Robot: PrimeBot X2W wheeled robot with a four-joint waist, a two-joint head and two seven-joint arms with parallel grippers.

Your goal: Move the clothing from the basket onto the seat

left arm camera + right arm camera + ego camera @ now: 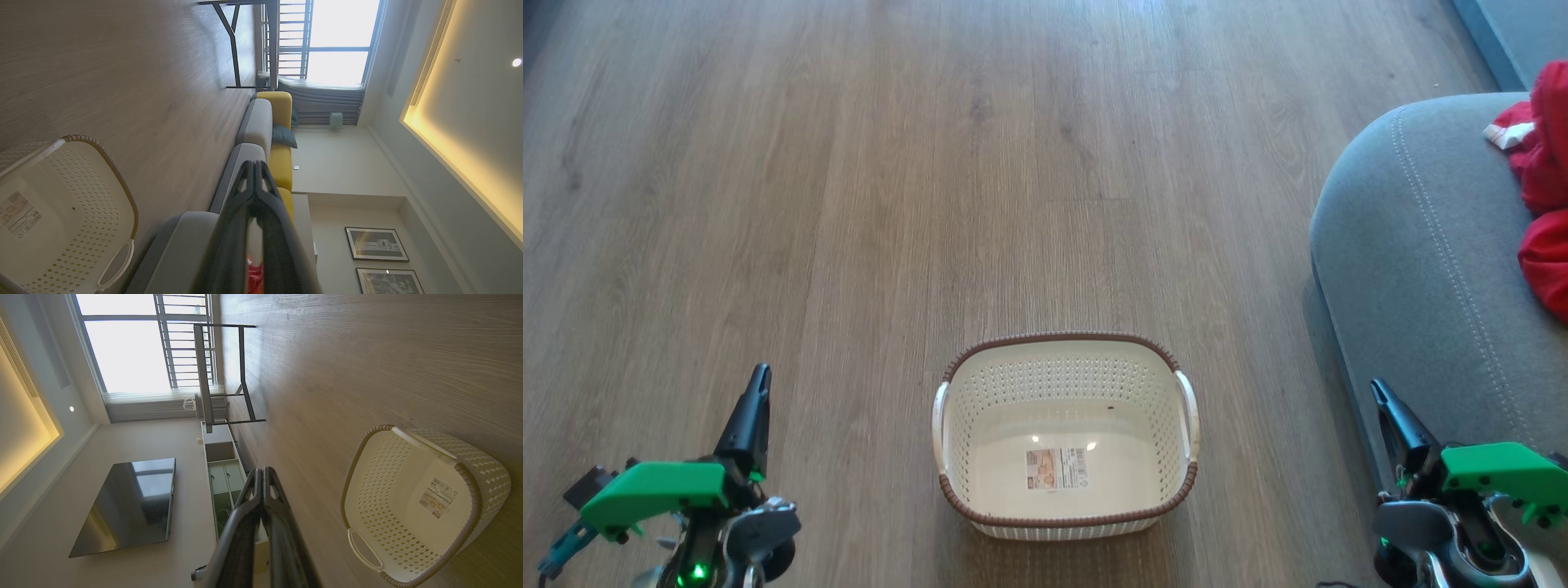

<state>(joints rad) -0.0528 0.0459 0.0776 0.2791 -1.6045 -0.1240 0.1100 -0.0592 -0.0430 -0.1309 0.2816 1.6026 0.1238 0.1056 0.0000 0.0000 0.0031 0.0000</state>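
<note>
The clothing [1547, 163] lies on the seat [1413, 245], right; basket [1062, 371] empty. My jaws, both closed on nothing, are best held clear.

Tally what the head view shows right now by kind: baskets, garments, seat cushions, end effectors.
Cream perforated basket: 1, empty
Red garment: 1, lying on the cushion, cut off by the frame edge
Grey seat cushion: 1
End effectors: 2, left end effector and right end effector, both shut
Total: 5

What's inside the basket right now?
A label sticker and a tiny dark speck on the basket's bare bottom; nothing covers it. The clothing lies on the seat, running past the picture's edge.
</note>
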